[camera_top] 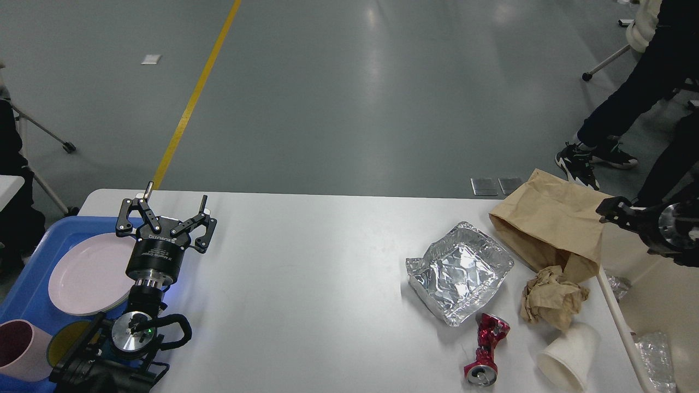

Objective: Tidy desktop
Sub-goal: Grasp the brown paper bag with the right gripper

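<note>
- Head view: the white table [306, 273] fills the foreground; litter sits at its right end — foil tray [460, 271], crushed red can [487, 349], crumpled paper [552, 297], white cup [569, 357], paper bag [551, 221].
- Left gripper [173, 208], fingers spread and empty, hovers by the blue tray [33, 284] holding a pink plate [90, 273].
- Right gripper [609, 210] is dark, so I cannot tell its state; being nearest the litter, it should probably take the loose paper first, approaching from above.

The only lettering in view is white print on the black cylindrical body of the left gripper [165, 219], just below its spread fingers. The top line appears to read "ROBOTIQ"; the smaller lines beneath it are too fine to read. The crushed red metal drink can [486, 349] lying on the white table [306, 284] bears a pattern, but no legible words.
</note>
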